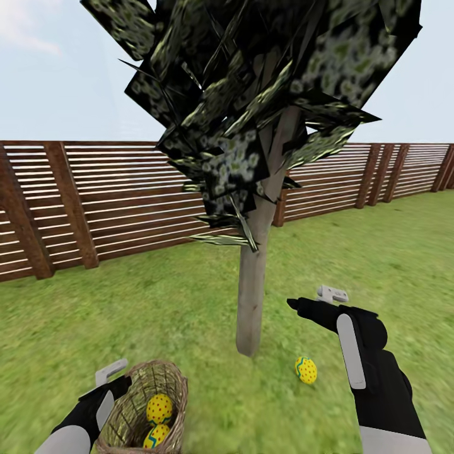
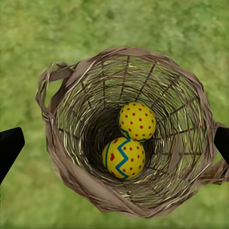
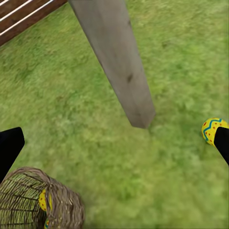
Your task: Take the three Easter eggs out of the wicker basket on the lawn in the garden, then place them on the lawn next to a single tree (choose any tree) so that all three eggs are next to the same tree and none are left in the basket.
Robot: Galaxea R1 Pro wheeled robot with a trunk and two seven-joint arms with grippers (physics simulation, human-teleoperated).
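My left gripper (image 1: 110, 378) hangs over the wicker basket (image 1: 173, 384), its fingers spread wide at the edges of my left wrist view, pinching nothing. The basket (image 2: 71, 157) stands on the lawn (image 1: 157, 315) and two yellow eggs lie touching at its bottom: one with red dots (image 2: 137, 121), one with red dots and a blue zigzag band (image 2: 123, 158). My right gripper (image 1: 309, 301) is held above the grass beside the tree (image 1: 255, 284), fingers apart and empty. The third egg (image 1: 306, 370), yellow with a blue zigzag, rests on the lawn near the foot of the trunk (image 3: 119, 62). A brown slatted fence (image 1: 113, 195) runs behind.
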